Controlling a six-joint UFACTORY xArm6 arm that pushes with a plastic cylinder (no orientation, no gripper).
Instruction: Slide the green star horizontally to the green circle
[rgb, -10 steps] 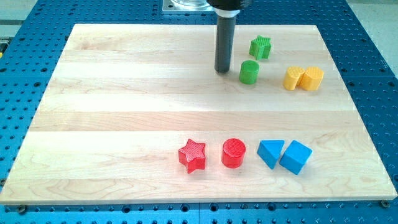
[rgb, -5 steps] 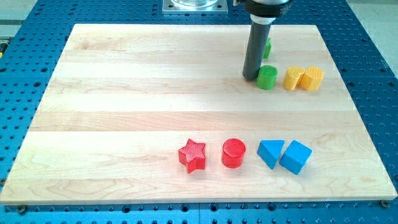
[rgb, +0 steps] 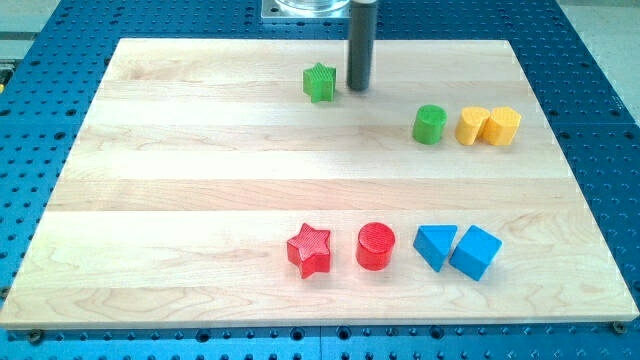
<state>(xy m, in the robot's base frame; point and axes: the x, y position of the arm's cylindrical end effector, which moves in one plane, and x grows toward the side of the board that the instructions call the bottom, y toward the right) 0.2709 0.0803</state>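
The green star (rgb: 319, 82) lies near the view's top, left of centre-right. The green circle (rgb: 429, 124) stands to the star's right and a little lower, just left of the yellow blocks. My tip (rgb: 358, 88) rests on the board just right of the green star, a small gap apart from it, and up-left of the green circle.
Two yellow blocks (rgb: 488, 126) touch each other right of the green circle. A red star (rgb: 309, 249), a red circle (rgb: 376, 245) and two blue blocks (rgb: 457, 248) form a row near the view's bottom. The wooden board (rgb: 200, 180) sits on a blue perforated table.
The green star has slid far left, from above the green circle to left of my tip. The green circle shifted right earlier. My tip moved up-left.
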